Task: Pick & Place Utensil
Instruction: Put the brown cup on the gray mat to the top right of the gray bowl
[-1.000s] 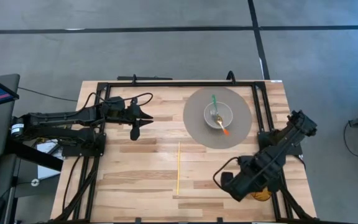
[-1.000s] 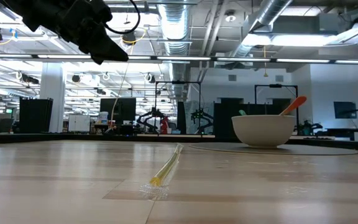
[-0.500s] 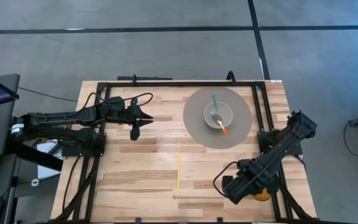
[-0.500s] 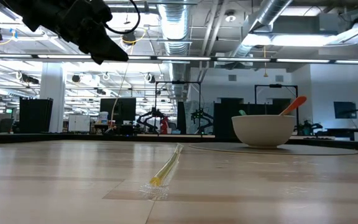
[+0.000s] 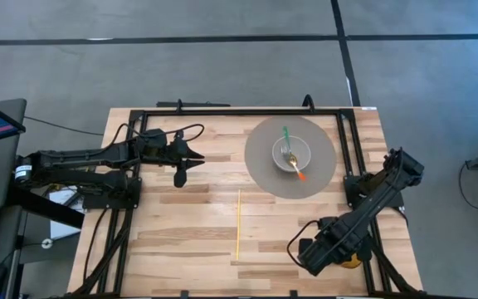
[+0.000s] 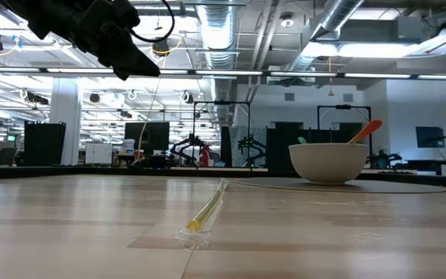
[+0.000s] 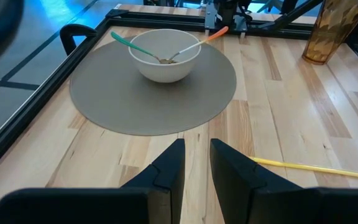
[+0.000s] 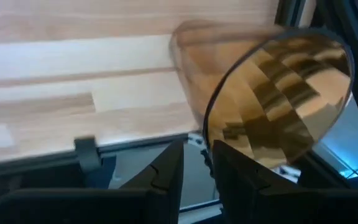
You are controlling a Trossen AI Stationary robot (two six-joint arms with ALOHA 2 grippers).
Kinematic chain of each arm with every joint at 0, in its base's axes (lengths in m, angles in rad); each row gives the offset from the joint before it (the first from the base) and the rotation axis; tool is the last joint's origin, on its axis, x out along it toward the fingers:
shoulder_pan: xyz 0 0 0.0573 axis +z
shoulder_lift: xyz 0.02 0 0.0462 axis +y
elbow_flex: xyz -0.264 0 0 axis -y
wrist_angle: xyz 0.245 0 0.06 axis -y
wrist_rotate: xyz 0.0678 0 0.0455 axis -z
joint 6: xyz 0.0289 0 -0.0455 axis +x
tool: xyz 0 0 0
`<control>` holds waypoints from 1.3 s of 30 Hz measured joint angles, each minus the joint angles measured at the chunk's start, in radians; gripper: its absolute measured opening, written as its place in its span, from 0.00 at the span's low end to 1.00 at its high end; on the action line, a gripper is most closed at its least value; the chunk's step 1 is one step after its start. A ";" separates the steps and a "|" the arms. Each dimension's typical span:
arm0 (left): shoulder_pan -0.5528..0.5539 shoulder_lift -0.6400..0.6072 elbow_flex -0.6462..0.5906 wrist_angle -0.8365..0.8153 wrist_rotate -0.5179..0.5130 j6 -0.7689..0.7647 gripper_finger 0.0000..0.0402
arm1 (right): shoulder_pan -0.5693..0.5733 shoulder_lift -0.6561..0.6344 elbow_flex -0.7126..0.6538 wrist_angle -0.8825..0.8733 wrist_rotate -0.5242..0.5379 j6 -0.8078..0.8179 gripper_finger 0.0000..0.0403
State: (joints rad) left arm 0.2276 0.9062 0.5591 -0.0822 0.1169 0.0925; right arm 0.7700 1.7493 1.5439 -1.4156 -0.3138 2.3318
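A thin yellow utensil (image 5: pixel 238 224) lies flat on the wooden table, near its middle, and also shows in the low view (image 6: pixel 207 209) and the left wrist view (image 7: pixel 309 168). A white bowl (image 5: pixel 292 154) stands on a round grey mat (image 5: pixel 264 170) and holds a green-handled utensil (image 5: pixel 285 134) and an orange-handled one (image 5: pixel 299 173). My left gripper (image 5: pixel 181 178) hovers above the table, left of the mat, fingers part open and holding nothing (image 7: pixel 196 158). My right gripper (image 5: pixel 307 256) is folded back at the near right corner, part open, beside an amber cup (image 8: pixel 272 106).
The amber faceted cup (image 7: pixel 331 28) stands near the table's near right corner, close to my right arm. A black frame (image 5: pixel 222 110) runs along the far and side edges. Bare wood lies between the yellow utensil and the mat.
My right arm has drawn back toward the table's near edge and folded lower, so its gripper sits a little nearer the near right corner. The left arm and the utensils have kept still.
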 joint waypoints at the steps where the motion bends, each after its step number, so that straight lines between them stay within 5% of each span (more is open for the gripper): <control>1: 0.000 0.000 0.000 0.000 0.000 0.000 0.19 | 0.000 0.000 -0.013 0.001 0.000 0.000 0.20; 15: 0.000 0.000 0.000 0.000 0.000 0.000 0.19 | -0.010 0.001 -0.115 0.087 0.004 -0.050 0.19; 22: 0.000 0.000 0.000 0.000 0.000 0.000 0.19 | -0.039 0.002 -0.115 0.067 0.005 -0.134 0.03; 27: 0.000 0.000 0.000 0.000 0.000 0.012 0.19 | -0.088 0.004 -0.090 0.064 0.054 -0.215 0.02; 39: 0.000 0.000 0.000 0.008 0.000 0.015 0.19 | -0.282 0.008 0.130 -0.138 0.466 -0.645 0.02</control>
State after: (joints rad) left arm 0.2276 0.9062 0.5591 -0.0742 0.1169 0.1074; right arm 0.4881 1.7573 1.6742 -1.5540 0.1524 1.6867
